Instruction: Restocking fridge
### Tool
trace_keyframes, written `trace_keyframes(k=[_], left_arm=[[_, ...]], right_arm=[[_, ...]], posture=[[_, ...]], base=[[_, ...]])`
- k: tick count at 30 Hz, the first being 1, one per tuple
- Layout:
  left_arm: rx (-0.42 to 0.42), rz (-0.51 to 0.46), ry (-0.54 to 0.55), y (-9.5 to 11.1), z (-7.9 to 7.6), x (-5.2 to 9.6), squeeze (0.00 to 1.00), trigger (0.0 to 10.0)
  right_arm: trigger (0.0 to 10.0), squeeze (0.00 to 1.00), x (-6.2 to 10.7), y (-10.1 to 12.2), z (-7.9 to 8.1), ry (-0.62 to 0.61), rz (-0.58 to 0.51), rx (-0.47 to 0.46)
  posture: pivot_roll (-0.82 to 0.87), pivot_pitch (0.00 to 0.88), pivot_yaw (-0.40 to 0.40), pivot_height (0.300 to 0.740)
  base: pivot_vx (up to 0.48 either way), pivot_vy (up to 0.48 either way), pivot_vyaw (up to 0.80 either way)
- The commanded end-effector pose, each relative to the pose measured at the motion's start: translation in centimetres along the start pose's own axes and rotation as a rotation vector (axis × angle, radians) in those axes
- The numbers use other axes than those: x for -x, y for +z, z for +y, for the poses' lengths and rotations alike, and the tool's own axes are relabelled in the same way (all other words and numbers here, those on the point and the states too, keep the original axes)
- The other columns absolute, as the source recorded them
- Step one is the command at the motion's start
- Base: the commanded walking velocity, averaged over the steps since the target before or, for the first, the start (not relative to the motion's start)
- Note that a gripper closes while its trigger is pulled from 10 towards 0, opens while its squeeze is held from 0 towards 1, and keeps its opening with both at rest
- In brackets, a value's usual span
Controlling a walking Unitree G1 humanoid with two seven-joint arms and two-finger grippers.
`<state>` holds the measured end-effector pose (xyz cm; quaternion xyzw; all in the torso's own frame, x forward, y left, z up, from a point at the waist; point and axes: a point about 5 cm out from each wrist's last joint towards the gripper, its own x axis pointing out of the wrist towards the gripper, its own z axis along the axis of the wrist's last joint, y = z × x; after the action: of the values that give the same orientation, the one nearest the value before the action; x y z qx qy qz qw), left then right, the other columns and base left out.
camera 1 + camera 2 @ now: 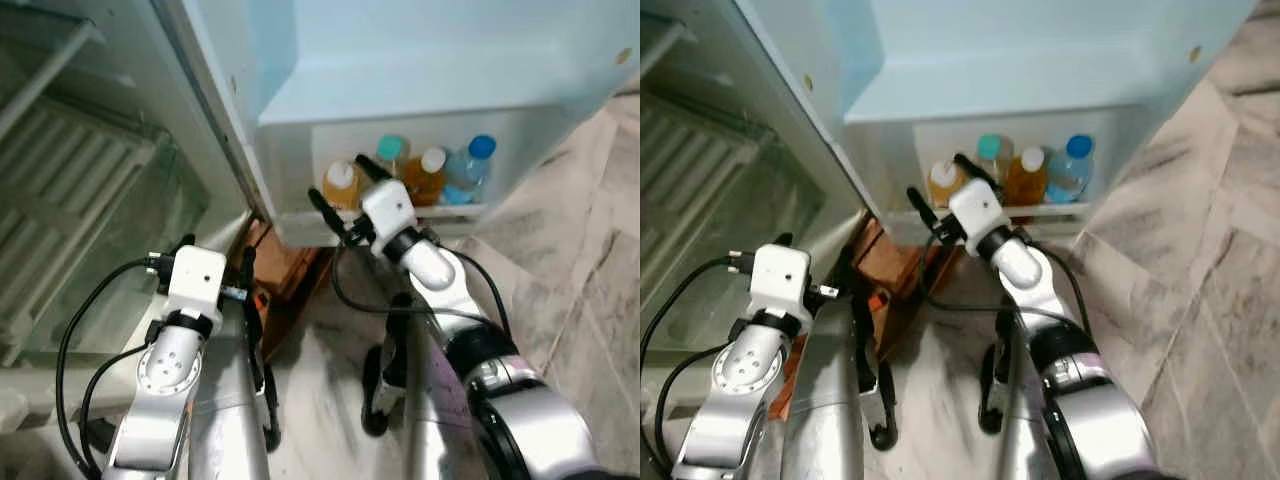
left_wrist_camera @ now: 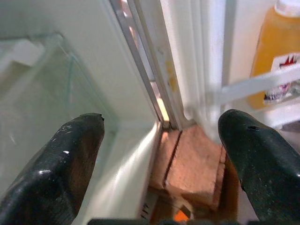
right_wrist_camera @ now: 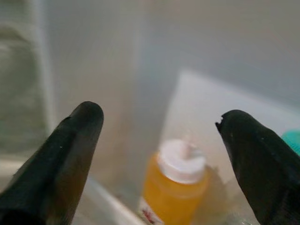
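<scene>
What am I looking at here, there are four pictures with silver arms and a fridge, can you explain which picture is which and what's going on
This is a humanoid robot standing at an open fridge. The two wider pictures come from cameras on its head, looking down at its own silver arms. The other two come from a camera on each wrist, looking along that gripper's two black fingers.

The right gripper is open and empty, raised in front of the door shelf. That shelf holds four bottles: two orange juice bottles with white caps, a teal-capped bottle and a blue-capped bottle.

The left gripper is also open and empty, low by the fridge's bottom corner, near a glass shelf and some reddish bricks on the floor.
</scene>
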<state>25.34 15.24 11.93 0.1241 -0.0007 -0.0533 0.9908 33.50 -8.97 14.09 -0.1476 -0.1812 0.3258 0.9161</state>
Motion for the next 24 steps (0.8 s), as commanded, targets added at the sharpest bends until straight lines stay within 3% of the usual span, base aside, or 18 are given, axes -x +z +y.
trace_keyframes(k=[1, 4, 5, 6, 7, 8, 10, 13, 20, 24], left_arm=[[-0.003, 0.017, 0.009, -0.9, 0.3, 0.2, 0.00, 10.0], [0.000, -0.002, 0.024, -0.7, 0.5, 0.0, 0.00, 10.0], [0.003, -0.009, 0.032, -0.7, 0.5, -0.2, 0.00, 10.0], [0.010, -0.018, 0.043, -0.6, 0.6, -0.5, 0.00, 10.0], [0.011, -0.020, 0.045, -0.5, 0.6, -0.6, 0.00, 10.0], [0.011, -0.020, 0.045, -0.5, 0.6, -0.6, 0.00, 10.0], [0.009, -0.023, 0.041, -0.8, 0.4, -0.8, 0.00, 10.0], [0.009, -0.020, 0.041, -1.2, 0.5, -0.9, 0.00, 10.0], [0.018, -0.024, 0.037, -1.5, 0.1, -1.7, 0.00, 10.0], [0.022, -0.030, 0.029, -1.7, -0.3, -1.7, 0.00, 10.0]], right_arm=[[10.0, 1.00, 0.8, 0.4, 0.9, 0.040, -0.026, -0.035], [10.0, 1.00, 2.0, 0.4, 1.0, -0.008, -0.026, -0.040], [10.0, 0.96, 2.5, 0.4, 1.0, -0.036, -0.024, -0.054], [10.0, 0.39, 3.5, 0.4, 1.0, -0.076, -0.022, -0.045], [10.0, 0.00, 4.0, 0.4, 1.1, -0.106, -0.023, -0.051], [10.0, 0.00, 4.0, 0.4, 1.1, -0.106, -0.023, -0.051], [10.0, 0.00, 6.0, 0.0, 2.0, -0.184, 0.026, -0.080], [10.0, 0.00, 6.9, -0.2, 2.2, -0.256, 0.065, -0.109], [10.0, 0.00, 8.2, 0.0, 2.2, -0.307, 0.102, -0.161], [10.0, 0.00, 8.7, -0.2, 2.0, -0.352, 0.152, -0.202]], posture=[[0.11, 0.131, 0.042, 0.522], [0.10, 0.109, 0.037, 0.522], [0.10, 0.101, 0.037, 0.522], [0.09, 0.089, 0.040, 0.522], [0.09, 0.085, 0.041, 0.522], [0.09, 0.085, 0.041, 0.522], [0.07, 0.052, 0.056, 0.522], [0.05, 0.030, 0.066, 0.522], [0.03, 0.023, 0.064, 0.527], [0.03, 0.019, 0.057, 0.552]], base=[[0.000, 0.000, 0.00], [0.000, 0.000, 0.00], [0.000, 0.000, 0.00], [0.000, 0.000, 0.00], [0.000, 0.000, 0.00], [0.000, 0.000, 0.00], [0.000, 0.000, 0.00], [0.000, 0.000, 0.00], [0.000, 0.000, 0.00], [0.000, 0.000, 0.00]])
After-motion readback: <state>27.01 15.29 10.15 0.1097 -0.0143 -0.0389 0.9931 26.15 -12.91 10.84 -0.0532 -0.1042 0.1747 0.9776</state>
